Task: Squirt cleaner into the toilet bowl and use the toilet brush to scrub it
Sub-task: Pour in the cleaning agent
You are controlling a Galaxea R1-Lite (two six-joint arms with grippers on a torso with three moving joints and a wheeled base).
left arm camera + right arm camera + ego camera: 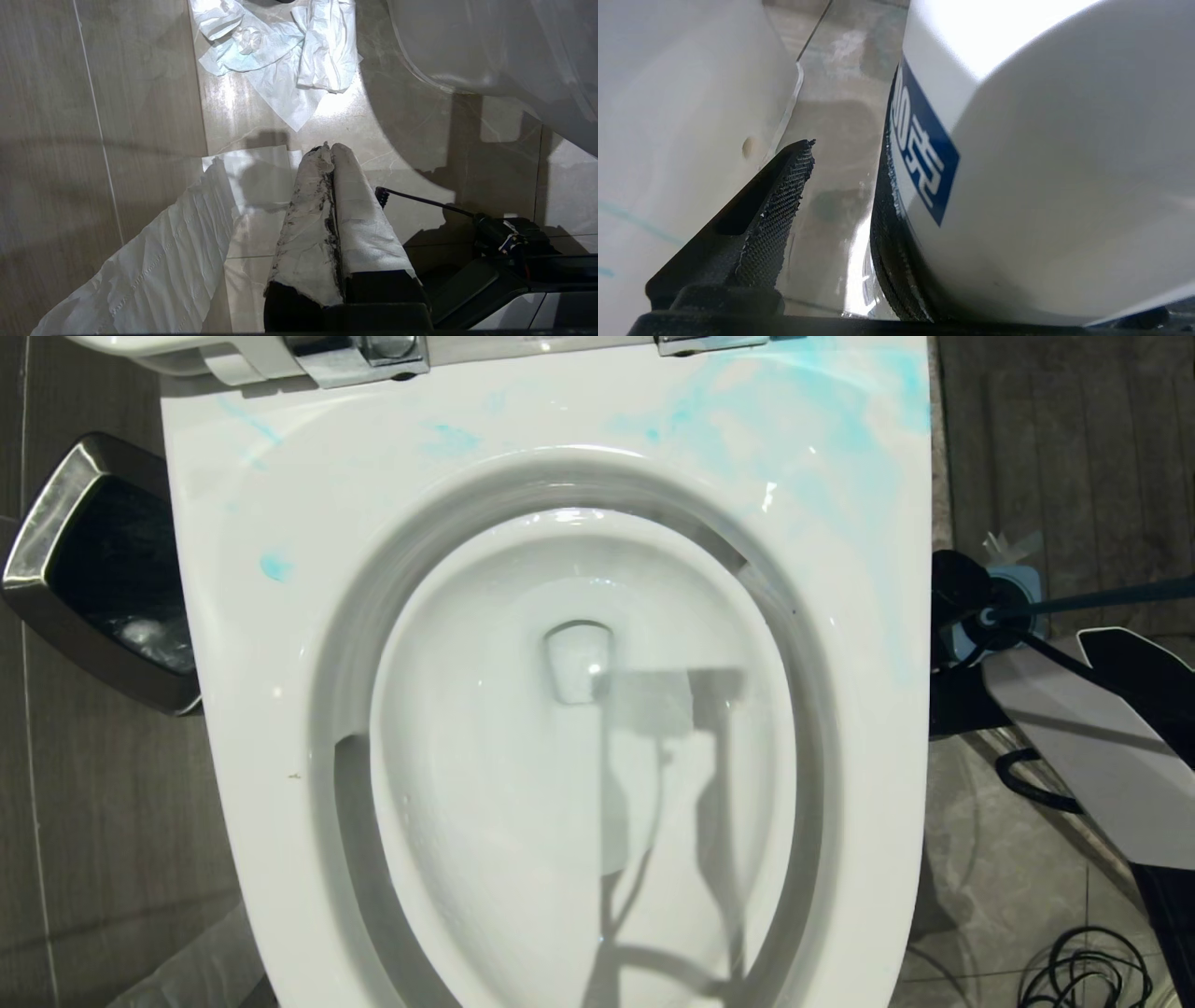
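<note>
Below the head camera the toilet bowl shows turquoise smears, beside it the left gripper rests pressed together over floor tissue, and the right gripper, spread wide, has the cleaner bottle against one pad, so it may slip.

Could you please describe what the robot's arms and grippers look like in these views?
The right arm has white and black shell panels with black cable loops. The right gripper has black, cross-hatched fingers. The left gripper has black fingers wrapped in smudged white covering.
</note>
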